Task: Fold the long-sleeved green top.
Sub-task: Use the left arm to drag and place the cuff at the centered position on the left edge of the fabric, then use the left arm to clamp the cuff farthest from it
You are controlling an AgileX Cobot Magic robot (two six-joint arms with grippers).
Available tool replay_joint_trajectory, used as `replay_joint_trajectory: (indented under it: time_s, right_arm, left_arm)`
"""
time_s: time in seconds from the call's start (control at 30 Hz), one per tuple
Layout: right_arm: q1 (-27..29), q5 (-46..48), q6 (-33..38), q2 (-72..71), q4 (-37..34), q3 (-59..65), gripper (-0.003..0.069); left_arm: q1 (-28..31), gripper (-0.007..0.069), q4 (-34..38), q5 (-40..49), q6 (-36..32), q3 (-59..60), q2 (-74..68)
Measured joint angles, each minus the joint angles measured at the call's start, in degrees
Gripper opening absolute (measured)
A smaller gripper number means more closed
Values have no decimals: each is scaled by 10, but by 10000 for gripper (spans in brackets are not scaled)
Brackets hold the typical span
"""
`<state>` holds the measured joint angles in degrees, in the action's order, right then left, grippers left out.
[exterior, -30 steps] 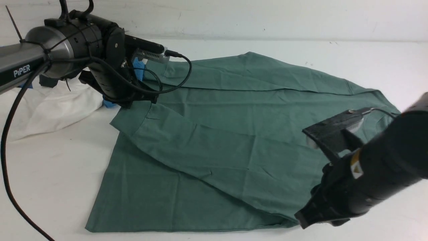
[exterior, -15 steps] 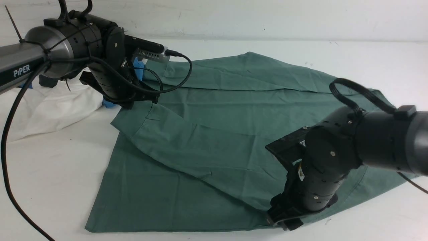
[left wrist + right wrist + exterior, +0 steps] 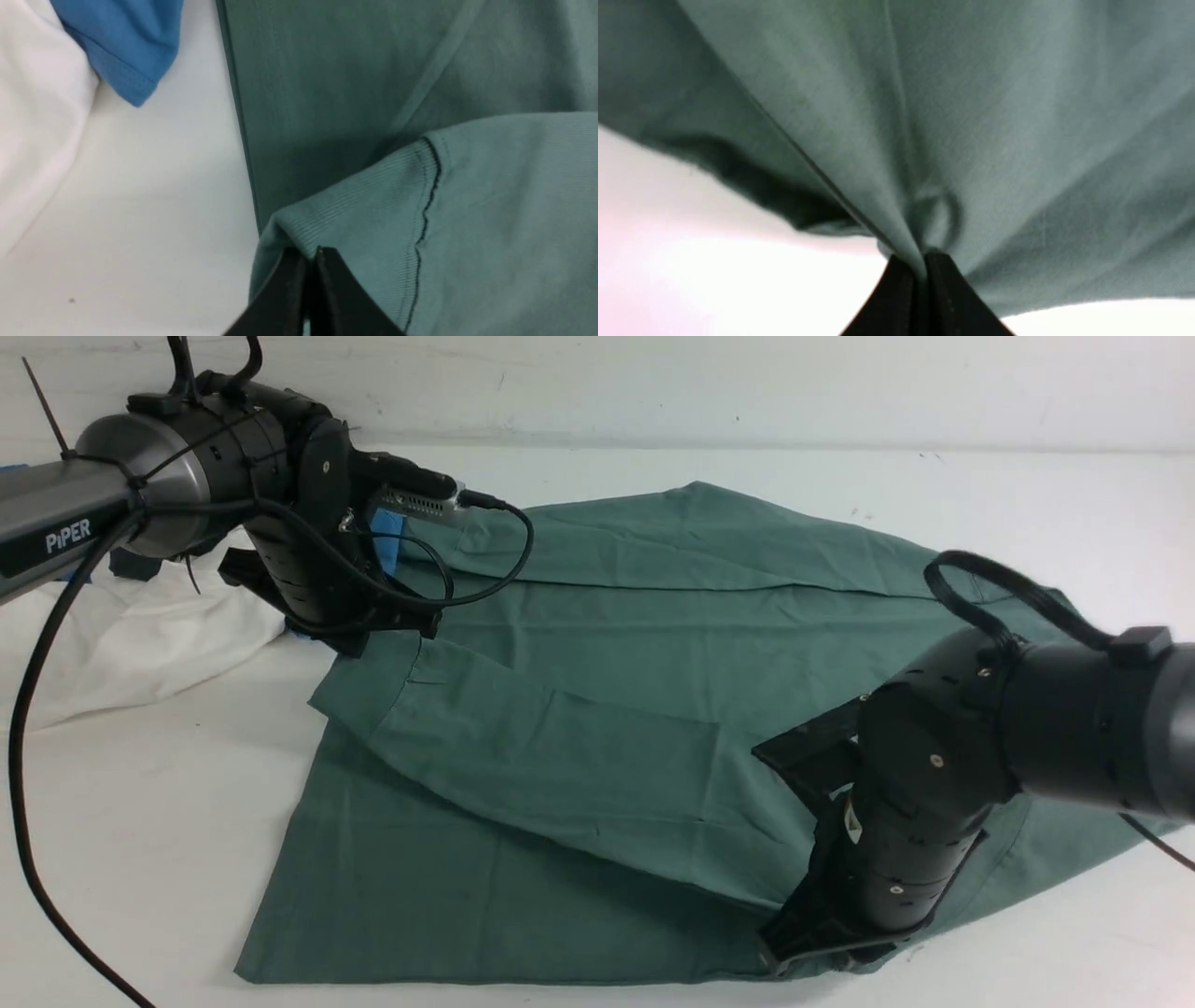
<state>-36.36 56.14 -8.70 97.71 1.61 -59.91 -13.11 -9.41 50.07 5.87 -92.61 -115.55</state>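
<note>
1. Left pincer (image 3: 310, 254) is closed tight on the very edge of the ribbed cuff (image 3: 373, 210), at the corner of the green long-sleeved top (image 3: 607, 644) that lies nearest the white garment (image 3: 140, 635).
2. Right pincer (image 3: 920, 259) is also closed, on a small pinch of green cloth at the top's edge far from the white garment. Creases fan out from the bite. I cannot tell how many layers it holds.
3. The green long-sleeved top lies spread on the tabletop (image 3: 140, 821) just beside the white garment. Its sleeve (image 3: 523, 737) runs slantwise across the body, away from the white garment and toward the right pincer.
4. Likely step: both ends of the sleeve are gripped, already folded over the body, ready to be tugged straight and let go.
5. What could go wrong:
   - The cuff may slip out, since the left pincer bites only its rim and a pull along the sleeve would load that thin hold.
   - The right pinch may hold only the upper layer, so a tug would leave the layer beneath behind and skew the fold.
   - Uneven tugging would drag the whole top across the tabletop instead of straightening the sleeve.
   - The blue garment (image 3: 126, 42) sits by the white garment, near the cuff. A sweep that way could snag it.
</note>
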Motion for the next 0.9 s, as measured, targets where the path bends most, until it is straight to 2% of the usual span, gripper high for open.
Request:
replay_joint_trajectory:
  time_s: [0.3,0.57,0.77,0.9]
  right_arm:
    - [0,-4,-33,-56,-19,72,9]
    - [0,-8,-58,-57,-21,79,16]
    - [0,-5,-59,-57,-21,79,74]
    - [0,14,-60,-57,-16,78,187]
  left_arm:
    - [0,-3,3,24,0,0,0]
    - [0,-3,6,24,0,0,0]
    - [0,20,12,24,0,0,0]
    - [0,123,11,25,0,0,0]
